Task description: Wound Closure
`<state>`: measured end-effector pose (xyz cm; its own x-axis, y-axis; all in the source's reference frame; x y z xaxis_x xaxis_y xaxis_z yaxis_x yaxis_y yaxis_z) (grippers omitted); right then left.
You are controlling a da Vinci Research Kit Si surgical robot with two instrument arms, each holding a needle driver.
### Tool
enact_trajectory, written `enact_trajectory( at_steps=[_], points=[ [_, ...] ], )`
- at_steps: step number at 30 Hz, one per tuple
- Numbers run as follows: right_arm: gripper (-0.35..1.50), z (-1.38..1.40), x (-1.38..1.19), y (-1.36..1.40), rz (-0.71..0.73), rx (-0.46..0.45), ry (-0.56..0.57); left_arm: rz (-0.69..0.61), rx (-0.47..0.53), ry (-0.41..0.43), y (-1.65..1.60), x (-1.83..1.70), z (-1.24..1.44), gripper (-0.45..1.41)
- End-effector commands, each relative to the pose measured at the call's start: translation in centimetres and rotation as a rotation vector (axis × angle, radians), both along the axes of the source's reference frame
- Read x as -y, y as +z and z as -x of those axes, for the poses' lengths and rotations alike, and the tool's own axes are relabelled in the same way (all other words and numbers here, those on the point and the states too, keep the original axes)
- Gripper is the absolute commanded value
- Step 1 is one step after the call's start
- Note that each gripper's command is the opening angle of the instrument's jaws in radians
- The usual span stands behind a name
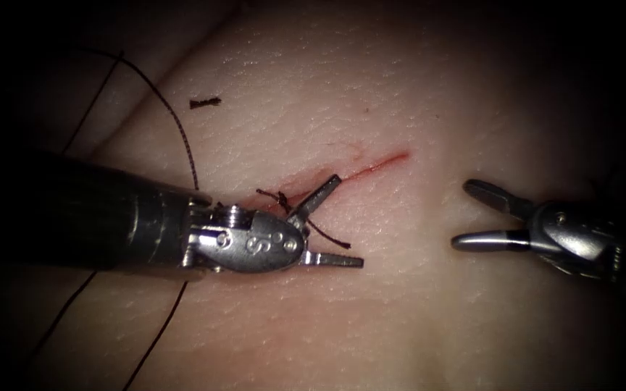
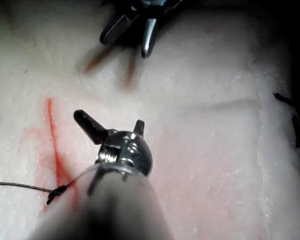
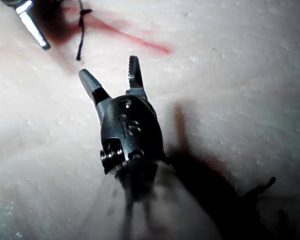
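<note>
The cut point(image 1: 371, 168) is a thin red line on the tissue point(image 1: 400, 304), with red fluid along it. A dark thread knot point(image 1: 281, 195) sits at its left end, and a short tail point(image 1: 327, 237) runs from it down to the right. My left tool point(image 1: 345, 221) lies over that end with jaws open and nothing held; the tail passes between them. My right tool point(image 1: 466, 215) is right of the cut, jaws open and nothing held. The left wrist view shows the left tool point(image 2: 110, 120) beside the cut point(image 2: 52, 135) and knot point(image 2: 57, 192). The right tool point(image 3: 110, 70) is short of the cut point(image 3: 140, 42).
A long dark thread point(image 1: 175, 123) curves down the tissue on the left and passes behind the left tool's shaft point(image 1: 110, 217), then trails on below point(image 1: 157, 333). A short cut end of thread point(image 1: 204, 103) lies above and left of the cut. Loose thread bits point(image 2: 295, 130) lie further off.
</note>
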<state>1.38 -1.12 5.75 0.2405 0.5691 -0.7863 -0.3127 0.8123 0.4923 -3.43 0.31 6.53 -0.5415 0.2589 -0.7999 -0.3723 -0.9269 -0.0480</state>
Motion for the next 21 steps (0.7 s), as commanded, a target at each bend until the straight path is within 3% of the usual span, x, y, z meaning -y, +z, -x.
enact_trajectory(
  at_steps=[1,10,14,21],
  points=[
    [0.94,-0.09,0.07,0.06,-0.002,-0.002,0.0,-0.002,-0.012,0.004,0.1,0.09,0.07,0.74],
    [0.94,-0.2,0.06,0.07,-0.003,-0.013,-0.001,0.033,-0.103,0.048,0.27,0.24,0.15,0.35],
    [0.94,-0.23,0.07,0.06,-0.003,-0.017,-0.003,0.042,-0.182,0.047,0.3,0.2,0.1,0.35],
    [0.96,-0.24,0.07,0.06,-0.003,-0.02,-0.004,0.023,-0.224,0.057,0.43,0.2,0.06,0.41]
  ],
)
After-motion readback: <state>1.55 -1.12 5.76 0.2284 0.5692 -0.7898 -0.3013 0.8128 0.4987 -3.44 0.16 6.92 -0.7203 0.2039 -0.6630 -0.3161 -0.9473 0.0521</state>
